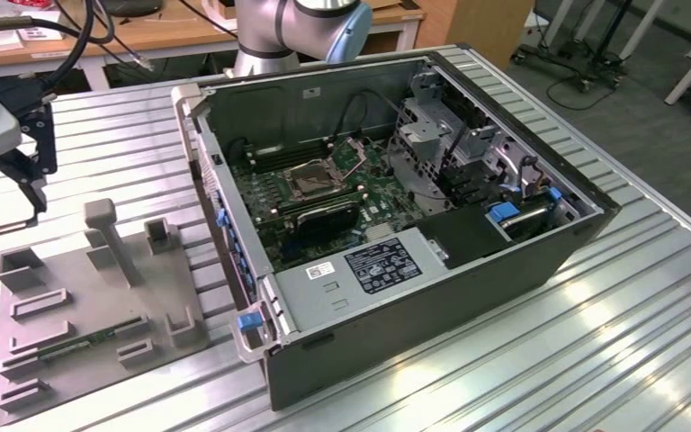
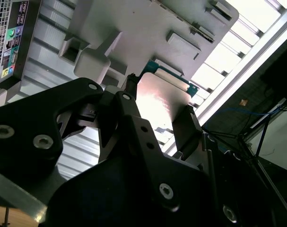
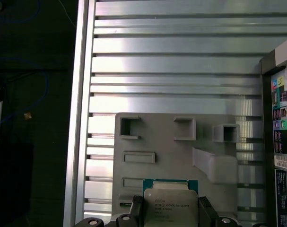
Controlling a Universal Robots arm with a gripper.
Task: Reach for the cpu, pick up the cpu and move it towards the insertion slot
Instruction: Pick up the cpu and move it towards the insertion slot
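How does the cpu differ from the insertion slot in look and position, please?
The cpu has a pale silvery top edged in green; the insertion slot has a shiny metal frame round a dark centre. The cpu is gripped by the gripper over the grey fixture plate; the insertion slot sits inside the open computer case. Both are square.

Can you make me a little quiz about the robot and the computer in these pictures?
1. How many fingers of the end effector pinch the chip?
2. Where is the socket? A) inside the open computer case B) on top of the chip C) in the end effector
3. True or false: the chip already sits in the socket.
Key: 1 two; 2 A; 3 false.
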